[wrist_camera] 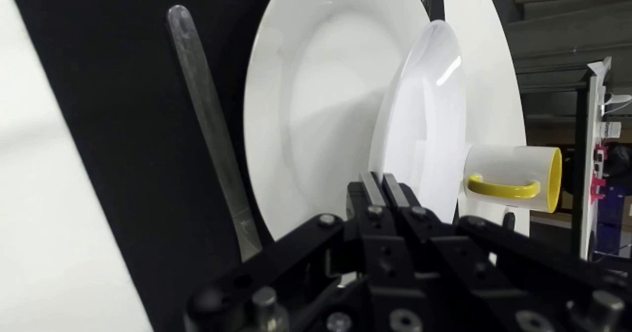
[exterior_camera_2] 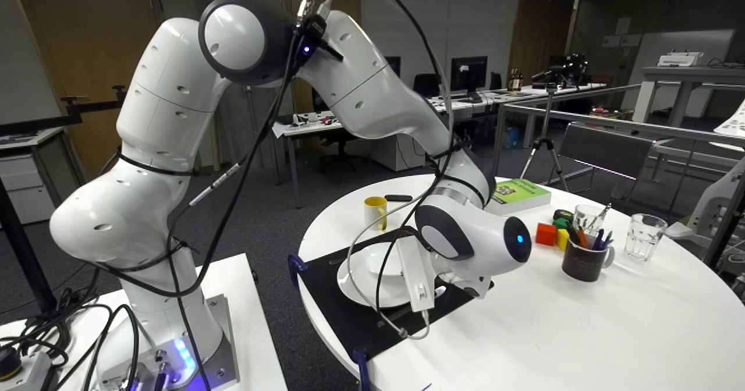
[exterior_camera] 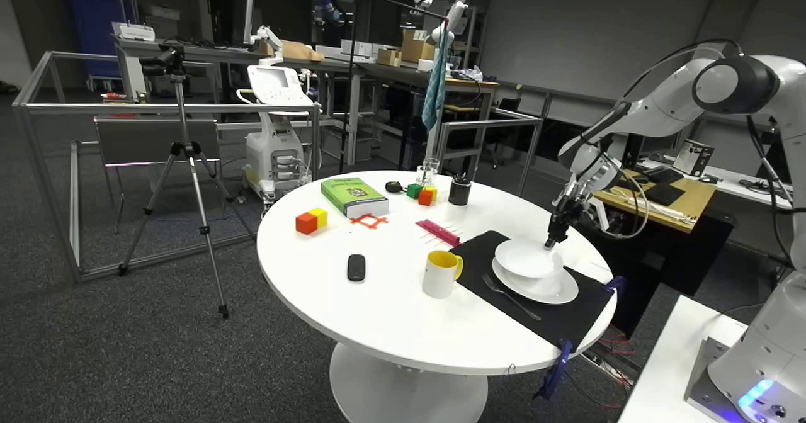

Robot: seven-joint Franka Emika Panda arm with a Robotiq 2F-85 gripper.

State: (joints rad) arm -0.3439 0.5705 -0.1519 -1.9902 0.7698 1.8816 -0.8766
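— Judging by its fingers (wrist_camera: 371, 187), in what state is the gripper (wrist_camera: 378, 178)?

— Pressed almost together, with the rim of a white bowl (wrist_camera: 424, 117) pinched between the tips.

— Where does the bowl lie?

— Ahead of the fingertips and to their right in the wrist view, tilted relative to the white plate (wrist_camera: 266, 104). Whether its underside touches the plate cannot be told.

— And the plate itself?

— Below the tool, ahead and to the left of the fingertips in the wrist view, partly covered by the bowl. A black mat (wrist_camera: 113, 75) lies beneath it and extends to the tool's left.

— Which items flank the tool?

— Near, on its left, a metal utensil (wrist_camera: 210, 114), one end hidden behind the gripper. On its right, past the bowl, a mug (wrist_camera: 508, 166), white outside and yellow inside, upright in both exterior views. Across the bowl and plate from the tool, a fork (exterior_camera: 511, 298) on the mat.

— What lies well apart from the tool?

— On the white table (exterior_camera: 390, 310), away from the fingertips: a green book (exterior_camera: 356, 195), a red block (exterior_camera: 306, 223) and a dark cup (exterior_camera: 459, 193) of pens.
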